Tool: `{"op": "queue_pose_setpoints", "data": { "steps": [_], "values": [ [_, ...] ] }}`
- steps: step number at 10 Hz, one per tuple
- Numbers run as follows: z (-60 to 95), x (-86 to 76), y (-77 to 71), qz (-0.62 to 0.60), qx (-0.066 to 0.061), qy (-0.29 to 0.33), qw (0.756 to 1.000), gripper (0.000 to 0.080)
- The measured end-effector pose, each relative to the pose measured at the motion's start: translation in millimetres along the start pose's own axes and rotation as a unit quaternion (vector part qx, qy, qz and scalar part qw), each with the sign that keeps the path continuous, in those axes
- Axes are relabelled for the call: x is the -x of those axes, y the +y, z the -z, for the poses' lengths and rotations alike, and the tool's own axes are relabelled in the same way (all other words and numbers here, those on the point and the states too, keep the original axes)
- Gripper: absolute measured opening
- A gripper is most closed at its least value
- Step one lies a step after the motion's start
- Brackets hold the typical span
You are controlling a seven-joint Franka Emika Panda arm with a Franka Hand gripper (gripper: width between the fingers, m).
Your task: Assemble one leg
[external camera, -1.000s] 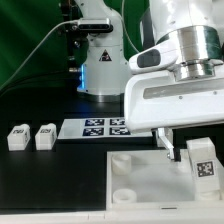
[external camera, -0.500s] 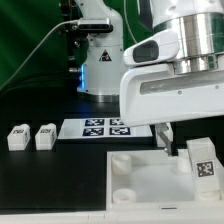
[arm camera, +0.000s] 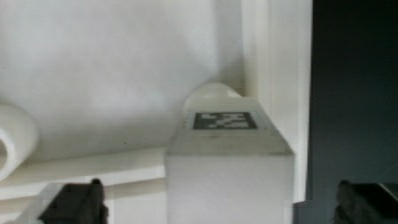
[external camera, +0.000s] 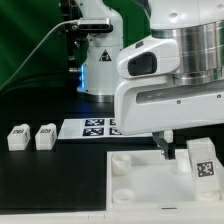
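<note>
Wide open at the claw (arm camera: 219,203): dark fingertips (arm camera: 71,201) set far apart, gripping nothing. Between them and clear of both, the leg (arm camera: 228,150), a stubby white plastic block, matt and flat-faced, bearing a black-and-white square tag. Sits on the panel (external camera: 140,178), at the lower right of the exterior view, just beside one dark finger of the claw.

Under the leg, smooth white plastic: a large square panel with raised round sockets (external camera: 121,162) at its corners. Around the panel, a matt black desk (external camera: 50,185).

Toward the exterior view's left, on the desk, a second leg (external camera: 17,136) and a third leg (external camera: 45,136) side by side. Near them, the marker board (external camera: 100,128), thin, flat and printed with tags.

Across the upper right of the exterior view, the glossy white housing of the arm (external camera: 180,70). Behind it all, a green backdrop (external camera: 25,40) at the upper left and a white machine (external camera: 95,40) with a blue glow.
</note>
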State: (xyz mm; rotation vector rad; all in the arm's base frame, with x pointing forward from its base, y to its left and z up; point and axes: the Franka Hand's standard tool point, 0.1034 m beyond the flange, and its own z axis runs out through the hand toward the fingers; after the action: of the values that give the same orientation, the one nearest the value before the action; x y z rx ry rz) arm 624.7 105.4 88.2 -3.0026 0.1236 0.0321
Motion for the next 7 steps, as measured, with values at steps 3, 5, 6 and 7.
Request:
{"op": "queue_pose_setpoints", "data": {
  "steps": [3,5,6,7],
  "values": [
    [-3.0,-0.1,-0.9,-0.006,0.0,-0.001,1.0,0.0649],
    [-3.6,0.4,-0.5,-0.006,0.0,-0.002,1.0,0.0374],
    [-3.6,0.5,-0.6,-0.014,0.0,-0.002,1.0,0.0374],
    [-3.6,0.4,-0.5,-0.014,0.0,-0.002,1.0,0.0291]
  ]
}}
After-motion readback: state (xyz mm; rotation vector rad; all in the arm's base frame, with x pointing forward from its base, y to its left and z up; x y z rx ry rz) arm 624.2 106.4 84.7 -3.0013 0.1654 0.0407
